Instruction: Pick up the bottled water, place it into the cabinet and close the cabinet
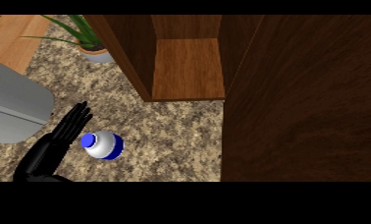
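Bottled water [103, 145] is standing upright on the bench [174, 129], just right of the left hand [58, 142], whose fingers are stretching out straight, gripping nothing. Smooth rounded plastic is looking slippery and fairly light; wrapping around the body below the blue cap [88, 141] seems safest. Cabinet [188, 68] is gaping open up ahead.

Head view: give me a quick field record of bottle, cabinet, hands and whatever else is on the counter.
bottle: bottled water, upright on the granite counter, blue cap up, in front of the cabinet and to its left
cabinet: wooden cabinet open, shelf bare
cabinet door: door swung open at the right, reaching toward the view's lower edge
left hand: left hand just left of the bottle, fingers straight, not curled round it; contact unclear
right hand: not in view
other: potted plant at the back left; grey appliance at the left edge
task state: bottle not yet picked up
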Controlling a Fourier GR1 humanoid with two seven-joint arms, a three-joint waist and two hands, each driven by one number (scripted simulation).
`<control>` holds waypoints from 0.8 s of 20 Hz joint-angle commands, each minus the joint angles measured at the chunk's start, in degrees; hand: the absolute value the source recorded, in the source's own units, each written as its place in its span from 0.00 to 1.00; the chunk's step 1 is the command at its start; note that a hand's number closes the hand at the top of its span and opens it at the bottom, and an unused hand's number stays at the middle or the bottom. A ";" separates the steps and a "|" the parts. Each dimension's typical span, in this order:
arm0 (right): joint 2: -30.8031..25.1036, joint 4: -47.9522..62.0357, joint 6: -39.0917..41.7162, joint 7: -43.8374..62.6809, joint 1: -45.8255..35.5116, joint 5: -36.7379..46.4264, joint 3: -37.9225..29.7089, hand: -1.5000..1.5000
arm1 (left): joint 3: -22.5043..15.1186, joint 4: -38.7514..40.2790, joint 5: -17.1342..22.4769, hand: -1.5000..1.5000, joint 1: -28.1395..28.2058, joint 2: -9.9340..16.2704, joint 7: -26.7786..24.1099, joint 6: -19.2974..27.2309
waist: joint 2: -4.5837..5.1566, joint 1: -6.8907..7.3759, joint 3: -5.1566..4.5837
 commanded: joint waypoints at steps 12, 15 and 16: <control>0.07 -10.24 0.71 0.89 7.17 -12.90 -0.94 0.00 | 0.96 28.82 -8.64 0.00 -10.03 -1.92 -16.23 1.99 | 0.18 -0.12 -0.11; -2.64 -8.61 0.40 0.69 6.12 -15.78 -4.14 0.00 | 0.82 34.24 -9.03 0.00 -10.67 -4.15 -20.35 2.23 | 0.22 0.06 -0.11; -0.18 -9.91 0.96 0.10 7.59 -11.73 -0.97 0.00 | 1.21 36.23 -8.36 0.00 -11.58 -3.30 -21.57 -0.05 | 0.15 0.03 -0.09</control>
